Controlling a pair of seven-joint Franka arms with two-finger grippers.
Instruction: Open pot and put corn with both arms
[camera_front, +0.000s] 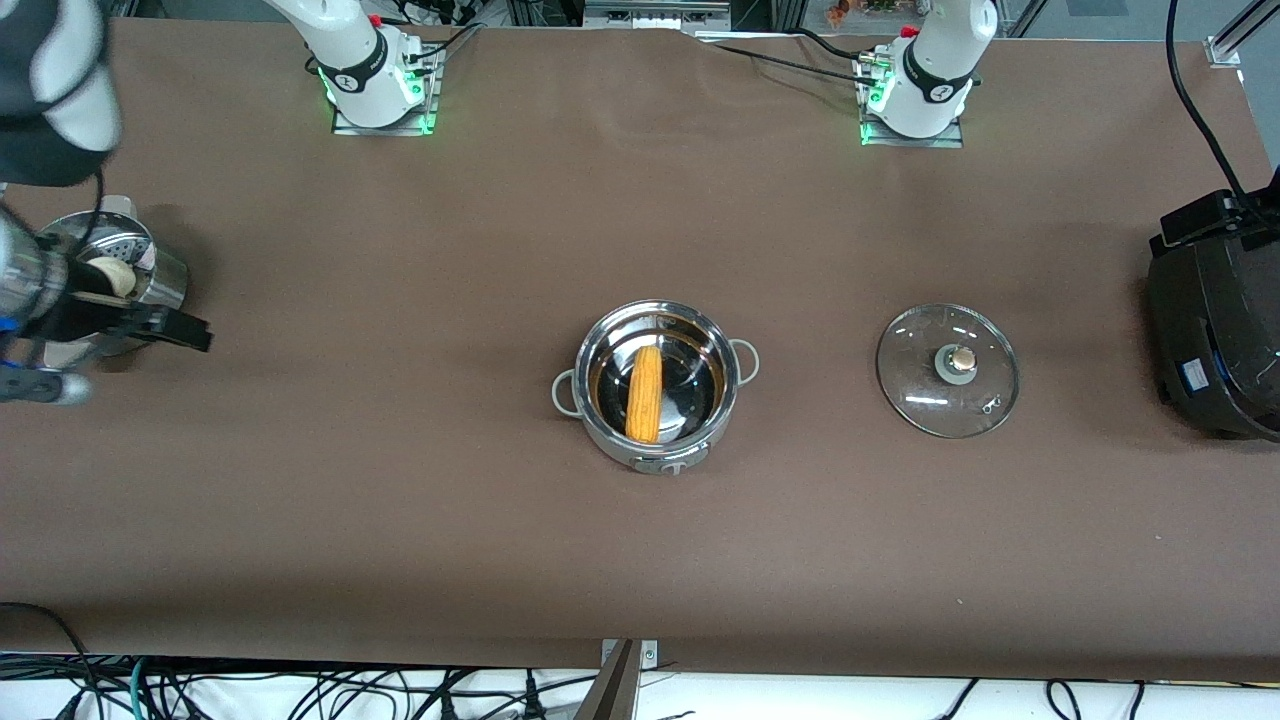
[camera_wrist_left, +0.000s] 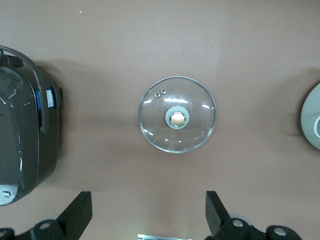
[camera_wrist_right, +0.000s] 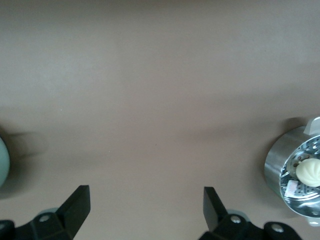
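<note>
Yellow-orange corn cob (camera_front: 645, 394) inside the open shiny steel pot (camera_front: 655, 455) mid-table — clear glass lid (camera_front: 947, 370) beside it, under the spread, empty left gripper (camera_wrist_left: 147, 216); right gripper (camera_wrist_right: 145, 212) spread near the steamer pot (camera_front: 165, 285).

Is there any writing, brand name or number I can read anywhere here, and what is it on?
None can be read.
Blue label on the black rice cooker: too small to read.
Round black marks on the two arm bases: blurred.
The pot, the corn and the glass lid show no text.

Shiny steel pot (camera_front: 655, 385), clear glossy glass lid (camera_front: 947, 370), matt brown tablecloth (camera_front: 400, 480)
</note>
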